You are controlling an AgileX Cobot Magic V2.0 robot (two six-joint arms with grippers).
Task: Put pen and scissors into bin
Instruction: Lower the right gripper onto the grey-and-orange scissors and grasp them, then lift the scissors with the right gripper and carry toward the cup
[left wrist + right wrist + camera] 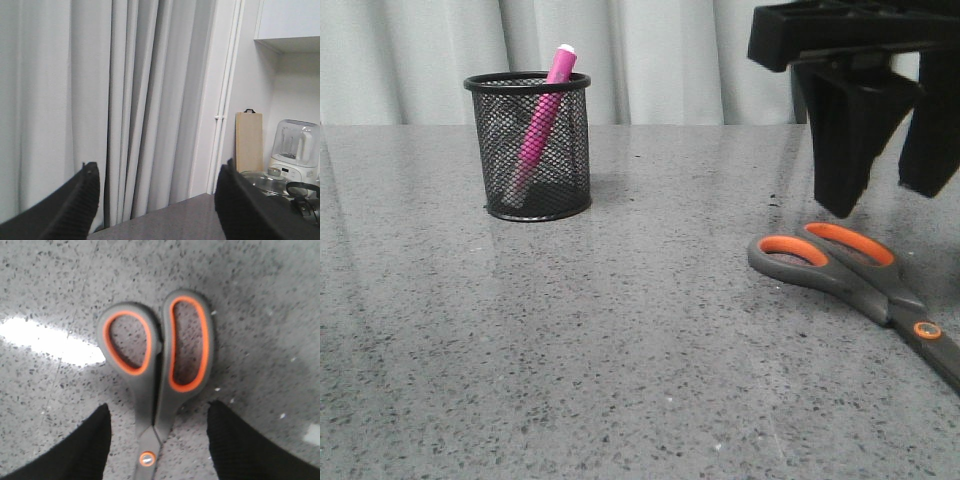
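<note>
The right gripper hangs wide open just above the scissors, which lie flat on the grey table. Well apart, the pen leans inside the bin. The left gripper, also spread wide, faces curtains.

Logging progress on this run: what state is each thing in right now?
pen: inside the bin, leaning, tip above rim.
bin: upright on table.
scissors: flat on table, blades closed.
right pincer: open, above the scissors.
left pincer: open, holding nothing.
</note>
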